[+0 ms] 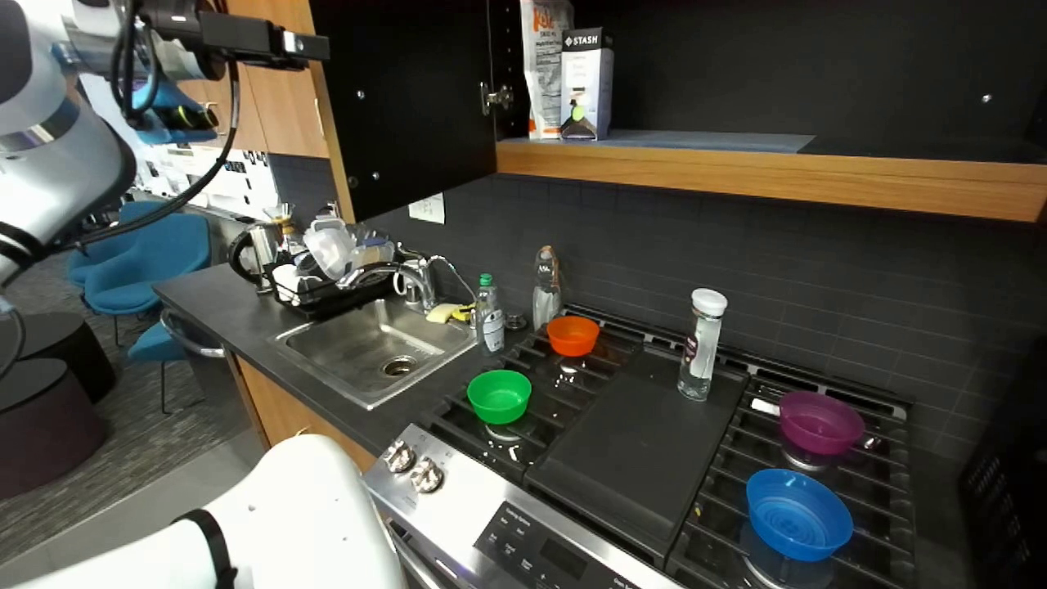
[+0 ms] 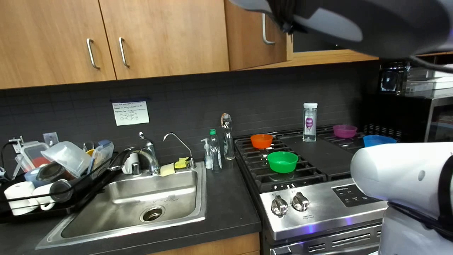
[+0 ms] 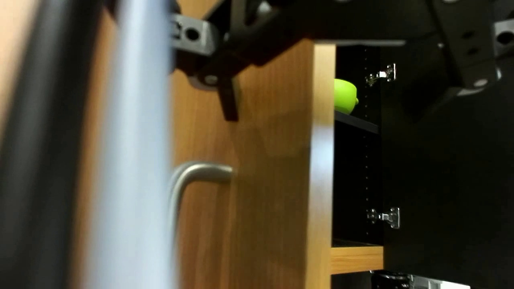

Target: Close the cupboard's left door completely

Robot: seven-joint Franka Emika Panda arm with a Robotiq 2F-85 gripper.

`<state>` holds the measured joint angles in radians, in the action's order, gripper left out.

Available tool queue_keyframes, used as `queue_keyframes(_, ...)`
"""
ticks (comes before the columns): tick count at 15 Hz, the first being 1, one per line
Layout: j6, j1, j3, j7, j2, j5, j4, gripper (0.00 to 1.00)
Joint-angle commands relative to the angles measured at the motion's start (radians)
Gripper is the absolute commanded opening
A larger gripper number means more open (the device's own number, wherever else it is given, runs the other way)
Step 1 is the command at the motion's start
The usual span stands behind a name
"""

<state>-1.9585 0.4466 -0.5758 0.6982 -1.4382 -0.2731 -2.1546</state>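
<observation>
So the left door [image 2: 247, 42], a tall flat medium-brown wooden panel with a slim silver bar handle [image 2: 264, 30], hangs open on the wide brown wooden wall cupboard [image 1: 736, 176]. The black two-fingered claw [image 3: 329, 108] is spread wide, door edge showing between its fingers [image 3: 228, 100] in the wrist view. Down below, a round green plastic bowl [image 2: 282, 162] sits on the black stovetop [image 1: 630, 450].

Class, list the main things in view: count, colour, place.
Cupboard: one, brown, wall
Left door: one, brown, cupboard, open
Bag: one, white, cupboard
Box: one, black-white, cupboard
Container: one, lime, cupboard
Stove: one, black-silver, by counter
Bowls: four, orange/green/purple/blue, stove
Bottles: four, mostly clear, stove, counter
Sink: one, silver, counter
Dish rack: one, black, counter
Note: one, white, wall
Chairs: several, blue, background
Gripper: one, black, open, near left door
Arm: one, white, foreground
</observation>
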Motion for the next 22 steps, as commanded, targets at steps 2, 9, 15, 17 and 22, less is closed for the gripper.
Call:
queue_keyframes(2, -0.046, -0.006, 0.022, 0.038, -0.005, -0.026, -0.11, 1.0)
queue_keyframes(9, -0.203, 0.008, 0.05, 0.115, -0.009, -0.086, -0.219, 1.0)
queue_keyframes(15, -0.258, 0.031, 0.066, 0.135, -0.01, -0.153, -0.244, 1.0)
queue_keyframes(17, -0.275, 0.045, 0.069, 0.142, -0.012, -0.179, -0.249, 1.0)
queue_keyframes(22, -0.305, 0.087, 0.078, 0.162, -0.009, -0.24, -0.261, 1.0)
